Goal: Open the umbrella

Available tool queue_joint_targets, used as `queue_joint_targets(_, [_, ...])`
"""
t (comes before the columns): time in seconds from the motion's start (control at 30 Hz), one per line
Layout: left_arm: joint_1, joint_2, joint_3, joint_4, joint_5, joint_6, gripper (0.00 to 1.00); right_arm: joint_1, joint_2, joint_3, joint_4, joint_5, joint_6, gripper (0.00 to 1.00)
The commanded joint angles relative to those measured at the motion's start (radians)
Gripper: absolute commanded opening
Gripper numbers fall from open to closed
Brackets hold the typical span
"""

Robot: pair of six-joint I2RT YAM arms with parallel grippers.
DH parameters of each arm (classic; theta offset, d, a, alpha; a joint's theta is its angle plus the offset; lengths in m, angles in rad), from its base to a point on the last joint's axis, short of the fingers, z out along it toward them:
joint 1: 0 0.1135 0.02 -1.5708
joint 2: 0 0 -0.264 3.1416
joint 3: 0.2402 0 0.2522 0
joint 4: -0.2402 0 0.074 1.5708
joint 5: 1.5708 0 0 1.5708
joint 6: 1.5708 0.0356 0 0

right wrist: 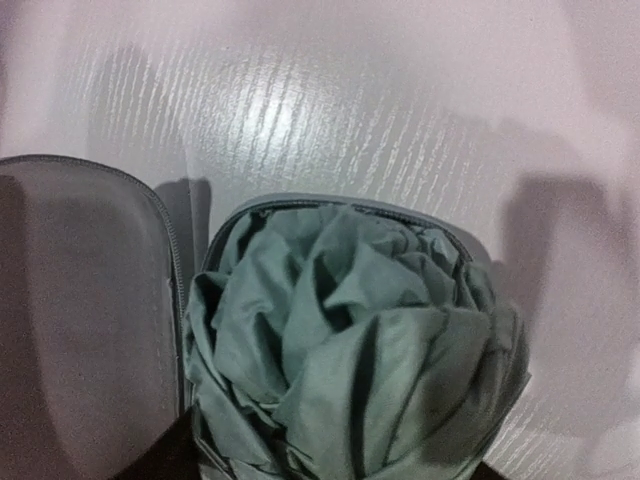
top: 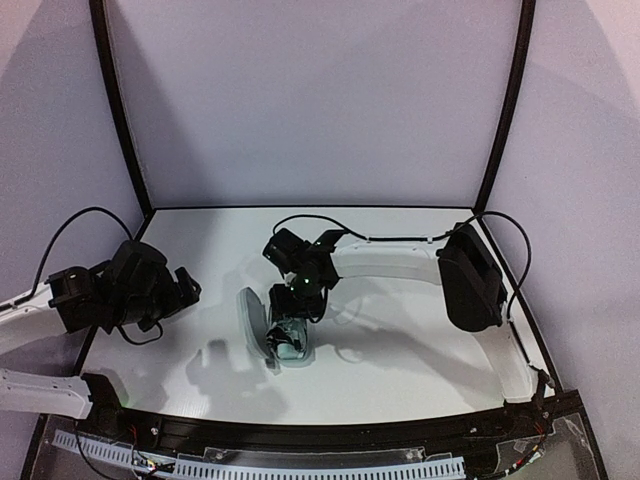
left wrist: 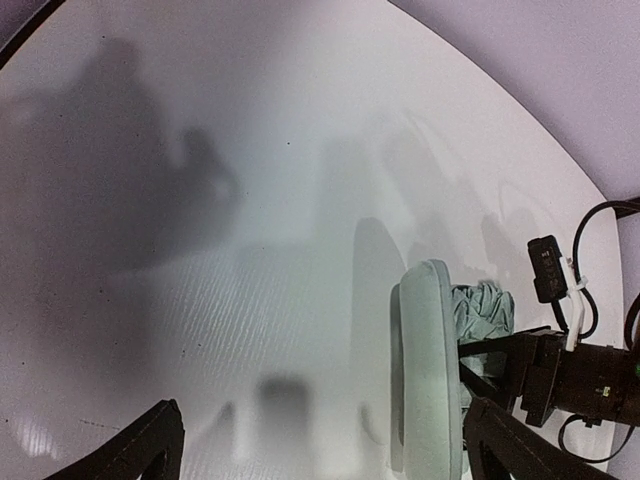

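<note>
Umbrella (right wrist: 350, 350) folded in open case (right wrist: 80, 300), directly under right pincer (top: 290, 330), grip unclear, left pincer (left wrist: 322, 415) wide

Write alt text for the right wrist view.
The folded mint-green umbrella, its fabric bunched, sits in one hard-case shell, seen close from above. The other shell stands open at left, with the white table behind.
</note>
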Motion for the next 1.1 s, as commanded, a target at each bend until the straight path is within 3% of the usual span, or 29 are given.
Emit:
queue_joint_targets(0.0, [0.007, -0.025, -0.023, -0.001, -0.018, -0.016, 0.99, 0.012, 0.026, 0.002, -0.016, 0.016, 0.014, 0.48])
queue_joint_targets(0.23, [0.007, -0.041, -0.030, -0.005, -0.019, -0.017, 0.99, 0.012, -0.037, -0.038, 0.047, 0.022, 0.007, 0.18])
queue_joint_targets(0.37, [0.007, -0.065, -0.038, 0.014, 0.004, -0.002, 0.99, 0.007, -0.137, -0.096, 0.135, 0.022, -0.014, 0.08])
queue_joint_targets(0.8, [0.007, -0.138, -0.049, 0.284, 0.220, 0.184, 0.99, -0.029, -0.474, -0.325, 0.425, -0.061, -0.074, 0.05])
queue_joint_targets(0.97, [0.007, -0.063, -0.041, 0.501, 0.434, 0.253, 0.99, -0.041, -0.576, -0.449, 0.579, -0.085, -0.061, 0.03])
queue_joint_targets(1.07, [0.007, 0.032, -0.018, 0.616, 0.614, 0.277, 0.99, -0.046, -0.623, -0.476, 0.571, -0.068, -0.021, 0.01])
